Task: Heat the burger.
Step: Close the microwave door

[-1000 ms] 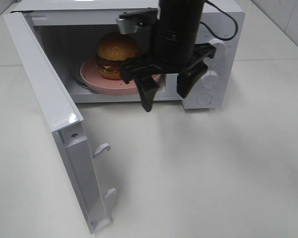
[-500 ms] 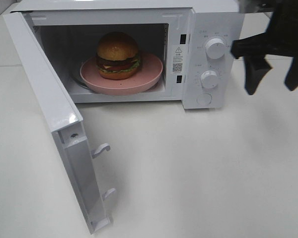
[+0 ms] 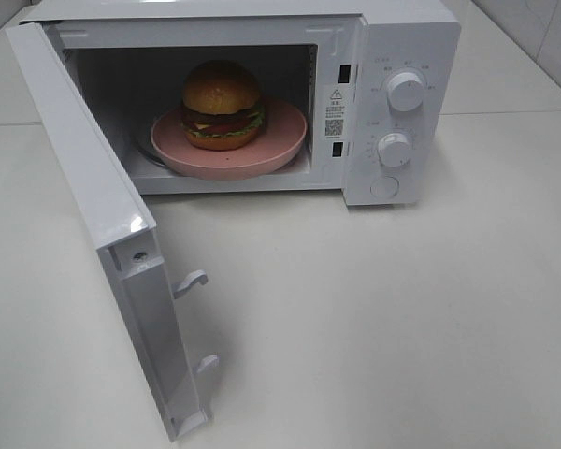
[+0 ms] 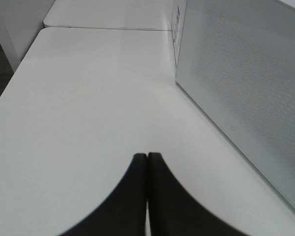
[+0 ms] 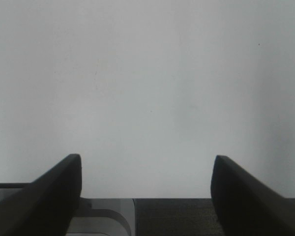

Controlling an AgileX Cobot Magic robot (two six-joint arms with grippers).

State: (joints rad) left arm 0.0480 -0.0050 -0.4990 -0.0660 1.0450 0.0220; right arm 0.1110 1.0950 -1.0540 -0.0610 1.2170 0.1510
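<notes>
Inside the open microwave [image 3: 404, 33], on the pink plate [image 3: 282, 140]: the burger [image 3: 222, 103], with the door [image 3: 79, 173] swung wide over the bench [image 3: 402, 327]. Might glance off that door's edge or slam it and jolt the plate if pushed carelessly; left hand [image 4: 147, 156] pressed closed near the door's outer face, right hand [image 5: 147, 160] spread wide and empty. Smooth, matt, off-white bench, with a pale wall beyond.
</notes>
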